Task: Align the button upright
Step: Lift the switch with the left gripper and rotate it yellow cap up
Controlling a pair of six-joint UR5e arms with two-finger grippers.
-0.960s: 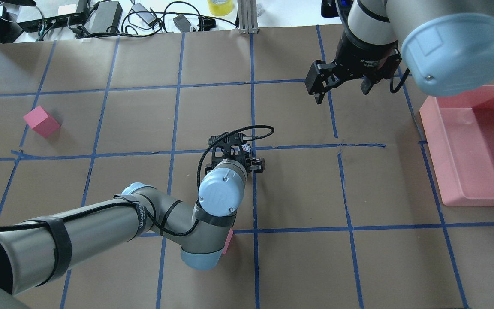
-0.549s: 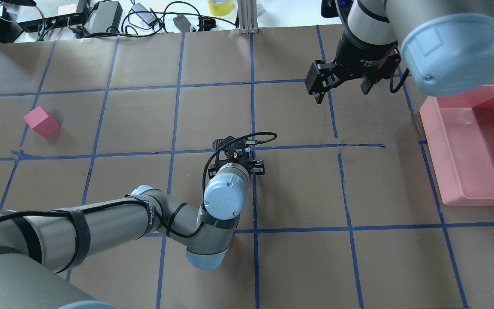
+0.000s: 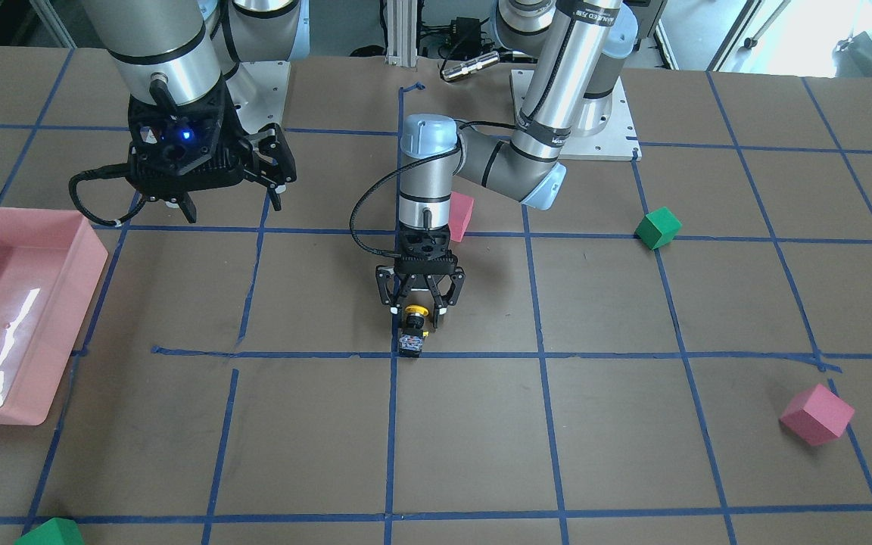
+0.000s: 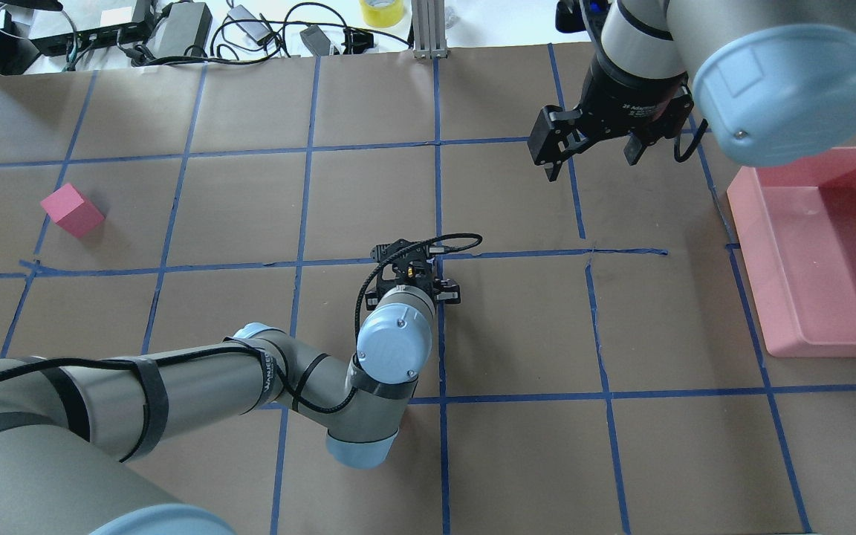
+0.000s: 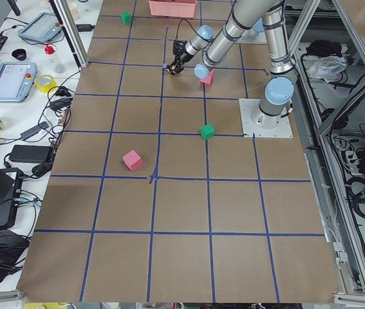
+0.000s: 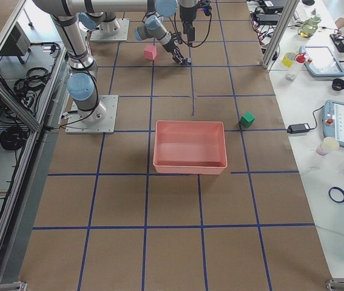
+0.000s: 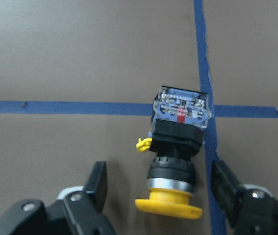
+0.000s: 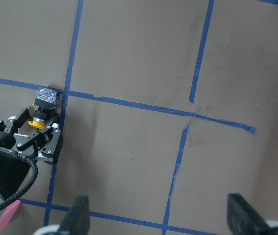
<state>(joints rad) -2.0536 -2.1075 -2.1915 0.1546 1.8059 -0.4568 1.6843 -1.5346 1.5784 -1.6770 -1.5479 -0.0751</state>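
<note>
Starting at the bench's left edge, a pink foam cube sits on its own, well apart from the action, and a green cube lies nearer the robot's edge. Moving in, the left arm stretches out to the middle of the bench, about halfway between the left and right edges, with its wrist pointing down at a slant.

And there it is: the button lies on its side on the brown paper. Its whitish contact block sits right on a crossing of the blue tape lines, and its yellow cap points back at the left gripper. That gripper is low over it, fingers spread wide, one on each side of the cap. A strip of paper shows between each finger and the button (no contact, going by the wrist camera). A small yellow tab juts from the black body.

Tucked by the arm's elbow, toward the robot's edge, a second pink cube peeks out. Further right, toward the far edge, the right gripper hangs high above the paper, jaws apart. Last of all, against the right edge, comes the pink bin.
</note>
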